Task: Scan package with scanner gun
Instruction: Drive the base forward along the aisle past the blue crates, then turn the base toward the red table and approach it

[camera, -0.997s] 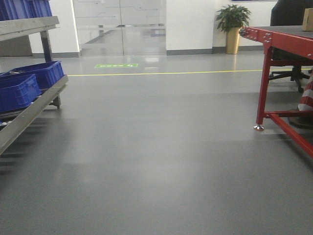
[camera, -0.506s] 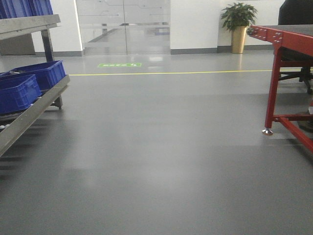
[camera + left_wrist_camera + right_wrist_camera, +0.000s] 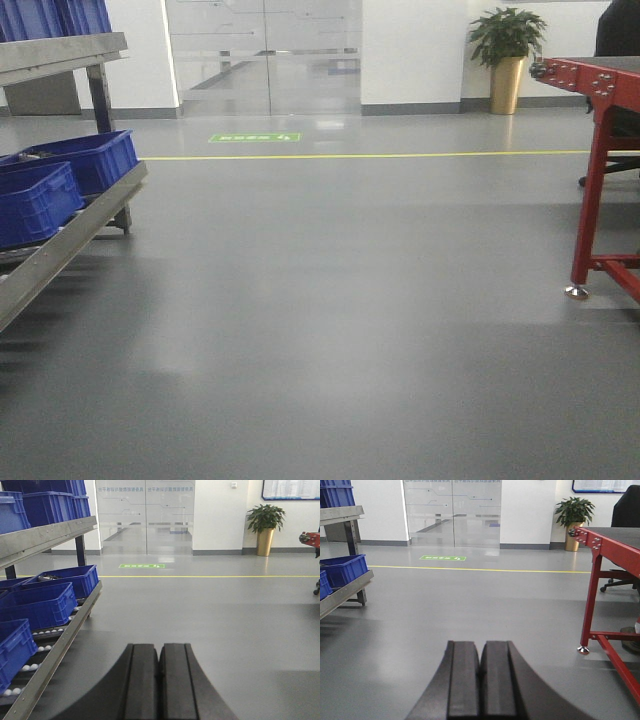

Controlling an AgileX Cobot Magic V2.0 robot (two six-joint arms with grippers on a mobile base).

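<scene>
Package and scanner gun show in no view, so the scan looks not yet begun. Neither lies among the blue plastic crates on the grey metal roller rack, on the grey floor, or by the red steel-framed table. The left gripper and right gripper have jaws pressed together, empty.

Black jaws together over grey floor, red table at right

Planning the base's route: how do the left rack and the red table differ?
The rack is bare grey metal; the red table is painted red. The rack carries blue crates on tiered shelves; the red table stands open underneath on slim legs. Both stand on the grey floor.
</scene>
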